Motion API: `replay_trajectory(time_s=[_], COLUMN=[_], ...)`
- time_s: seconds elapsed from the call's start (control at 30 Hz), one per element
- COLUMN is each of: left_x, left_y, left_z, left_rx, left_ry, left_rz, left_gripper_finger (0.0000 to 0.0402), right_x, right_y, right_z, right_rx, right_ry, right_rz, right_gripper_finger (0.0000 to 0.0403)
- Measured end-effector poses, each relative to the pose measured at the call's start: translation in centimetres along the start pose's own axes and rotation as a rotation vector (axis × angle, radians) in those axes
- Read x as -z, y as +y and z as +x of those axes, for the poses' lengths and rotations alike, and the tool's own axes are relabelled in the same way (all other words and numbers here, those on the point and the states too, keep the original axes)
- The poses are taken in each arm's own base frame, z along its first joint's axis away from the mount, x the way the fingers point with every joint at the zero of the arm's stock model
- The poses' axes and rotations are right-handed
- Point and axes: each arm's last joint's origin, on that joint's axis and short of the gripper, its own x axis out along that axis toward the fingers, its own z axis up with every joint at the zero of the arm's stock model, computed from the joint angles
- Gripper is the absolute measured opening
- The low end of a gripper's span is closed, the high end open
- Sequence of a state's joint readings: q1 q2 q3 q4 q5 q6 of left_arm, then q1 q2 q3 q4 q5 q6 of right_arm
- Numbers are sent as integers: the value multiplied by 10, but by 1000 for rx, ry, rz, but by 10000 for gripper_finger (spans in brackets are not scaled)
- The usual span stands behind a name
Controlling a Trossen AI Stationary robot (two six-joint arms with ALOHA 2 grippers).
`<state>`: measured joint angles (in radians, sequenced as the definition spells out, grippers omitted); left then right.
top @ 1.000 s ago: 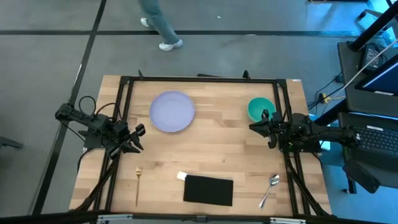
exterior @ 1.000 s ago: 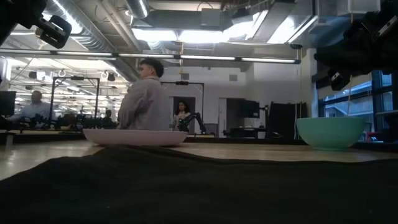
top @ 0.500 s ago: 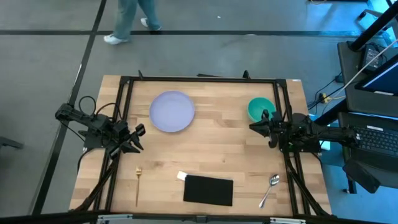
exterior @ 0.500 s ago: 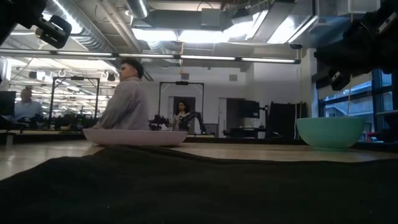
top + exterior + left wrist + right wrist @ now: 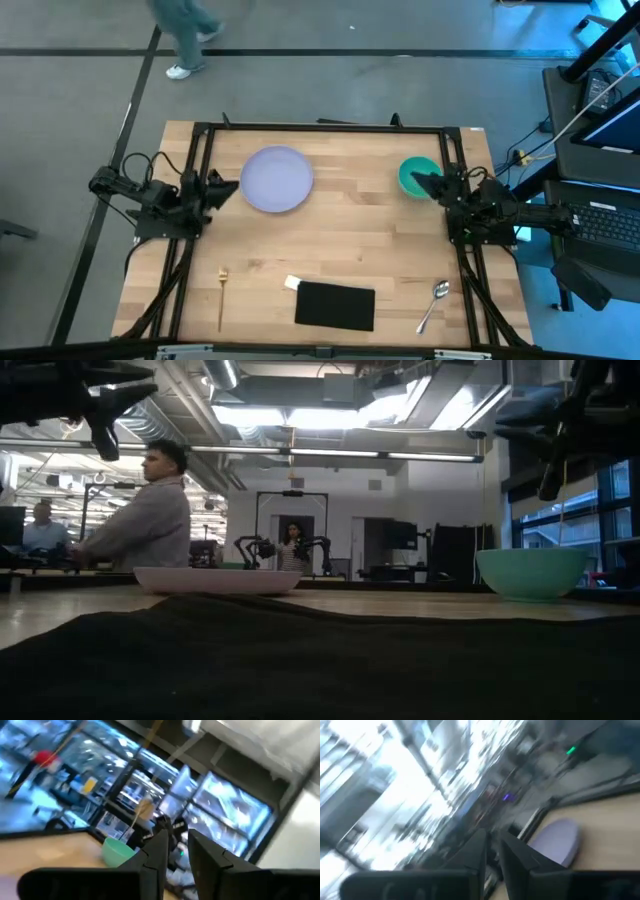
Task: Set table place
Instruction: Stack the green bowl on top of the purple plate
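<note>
The pale lavender plate [image 5: 277, 179] lies flat on the far left-centre of the table [image 5: 360, 230]; the teal-green bowl [image 5: 417, 170] stands on its base at the far right. The gold fork [image 5: 221, 296] lies near the near-left corner, the silver spoon [image 5: 433, 304] near the near-right corner. My left gripper [image 5: 230, 186] hangs raised just left of the plate, pointing at it, fingers slightly open. My right gripper [image 5: 418, 180], also slightly open, is raised over the bowl's near rim. In the low view both grippers [image 5: 145, 390] [image 5: 505, 432] are well above the plate [image 5: 215, 580] and the bowl [image 5: 533, 572].
A black rectangular pad [image 5: 335, 306] with a small white piece [image 5: 292, 283] at its corner lies at the near edge between fork and spoon. Black frame rails [image 5: 320, 127] run along the far edge and both sides. A person [image 5: 140, 510] walks beyond the far edge.
Both arms have swung up and toward the far edge. My left gripper has turned toward the plate, my right gripper toward the bowl, and its tip now overlaps the bowl's rim from above. Plate, bowl, fork and spoon have stayed put. The person behind has walked left.
</note>
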<state>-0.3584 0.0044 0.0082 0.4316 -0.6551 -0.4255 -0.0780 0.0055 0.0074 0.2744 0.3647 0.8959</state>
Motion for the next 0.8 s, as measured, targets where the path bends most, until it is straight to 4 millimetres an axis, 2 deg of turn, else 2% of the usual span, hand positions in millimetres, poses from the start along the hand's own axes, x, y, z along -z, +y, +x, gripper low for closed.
replay_trajectory(time_s=[0.1, 0.23, 0.33, 0.47, 0.63, 0.8], left_x=[0, -3, -17, -43, -62, -59], left_y=[2, -1, -9, -27, -57, -85], left_z=[0, 0, 2, 9, 30, 62], left_rx=[-63, -13, 10, 52, 69, 19], left_ry=[-24, -7, -32, -35, 117, 290], left_rz=[-137, -215, -242, -224, -148, -35], left_gripper_finger=[69, 69, 69, 69, 69, 69], right_x=[-2, -7, -14, -26, -39, -43], right_y=[-3, 1, 10, 25, 49, 70], right_z=[0, 0, -2, -5, 3, 26], right_rx=[83, 52, -43, -206, -251, -181], right_ry=[-93, -157, -215, -305, -285, -183], right_rz=[48, 89, 133, 108, 2, -82], right_gripper_finger=[52, 52, 52, 52, 52, 52])
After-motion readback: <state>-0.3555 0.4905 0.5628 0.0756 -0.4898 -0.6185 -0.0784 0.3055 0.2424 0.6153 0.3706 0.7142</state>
